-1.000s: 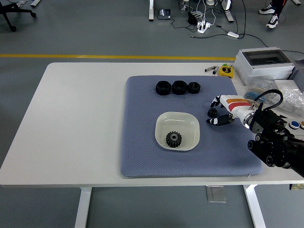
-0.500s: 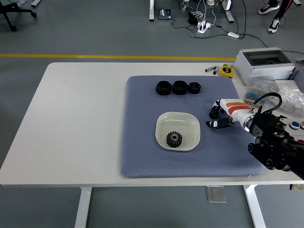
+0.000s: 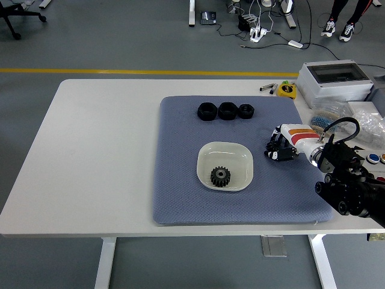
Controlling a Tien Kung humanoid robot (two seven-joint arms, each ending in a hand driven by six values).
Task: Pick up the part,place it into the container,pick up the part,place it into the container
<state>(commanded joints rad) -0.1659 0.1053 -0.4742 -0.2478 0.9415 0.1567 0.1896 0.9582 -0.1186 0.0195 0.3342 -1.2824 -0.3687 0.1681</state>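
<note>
Blue mat (image 3: 180, 180) textured cloth-like weave; bowl (image 3: 240, 158) smooth glossy cream; gear (image 3: 220, 176) matt black; table (image 3: 102, 150) smooth white.

You had a black toothed gear (image 3: 220, 176) lying flat inside the white rounded-square container (image 3: 225, 166), which sat just left of the robot hand (image 3: 283, 146). Three more black parts (image 3: 226, 111) stood in a tight row, touching or nearly so, beyond the container and up-left of the robot hand.
</note>
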